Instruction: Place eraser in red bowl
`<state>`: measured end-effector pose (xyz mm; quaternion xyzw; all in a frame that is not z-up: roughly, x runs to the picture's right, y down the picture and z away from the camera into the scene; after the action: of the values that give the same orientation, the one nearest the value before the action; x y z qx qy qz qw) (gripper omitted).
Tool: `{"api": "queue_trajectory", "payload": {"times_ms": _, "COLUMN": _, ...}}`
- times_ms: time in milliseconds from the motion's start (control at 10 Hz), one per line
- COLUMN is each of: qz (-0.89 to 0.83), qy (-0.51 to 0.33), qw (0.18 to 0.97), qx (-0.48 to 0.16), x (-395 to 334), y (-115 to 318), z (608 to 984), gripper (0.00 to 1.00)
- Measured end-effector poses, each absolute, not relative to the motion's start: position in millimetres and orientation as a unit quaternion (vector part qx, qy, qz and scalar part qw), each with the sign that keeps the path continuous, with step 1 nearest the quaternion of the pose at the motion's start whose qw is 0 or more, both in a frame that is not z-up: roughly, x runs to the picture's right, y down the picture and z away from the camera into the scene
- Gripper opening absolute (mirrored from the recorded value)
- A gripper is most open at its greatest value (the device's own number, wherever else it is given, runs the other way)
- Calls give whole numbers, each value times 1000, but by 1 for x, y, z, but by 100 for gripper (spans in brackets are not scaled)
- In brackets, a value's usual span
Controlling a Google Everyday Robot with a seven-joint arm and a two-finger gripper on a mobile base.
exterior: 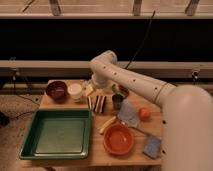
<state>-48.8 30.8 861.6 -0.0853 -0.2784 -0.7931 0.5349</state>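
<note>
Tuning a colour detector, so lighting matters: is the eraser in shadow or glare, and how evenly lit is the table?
Camera view: warm, dim light across the table; the eraser shows no glare, with the gripper just behind it, by the white cup; the red bowl has a bright glint inside; the near arm looks brightest; background near black.

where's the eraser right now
In the camera view the eraser lies mid-table, between the white cup on its left and a dark cup on its right. The pincer hangs just behind it, beside the white cup.
</note>
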Motion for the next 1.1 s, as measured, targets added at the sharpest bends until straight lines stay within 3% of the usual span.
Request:
{"api": "queue_trajectory", "payload": {"times_ms": 500, "qz": -790, "qy": -290, "qw": 528, "qx": -114, "x": -56, "y": 53, "z": 899, "gripper": 80}}
{"api": "queue_trajectory", "payload": {"times_ms": 1100, "qz": -769, "qy": -278, "qw": 553, "qx": -161, "x": -13, "y": 64, "z": 931, "gripper": 80}}
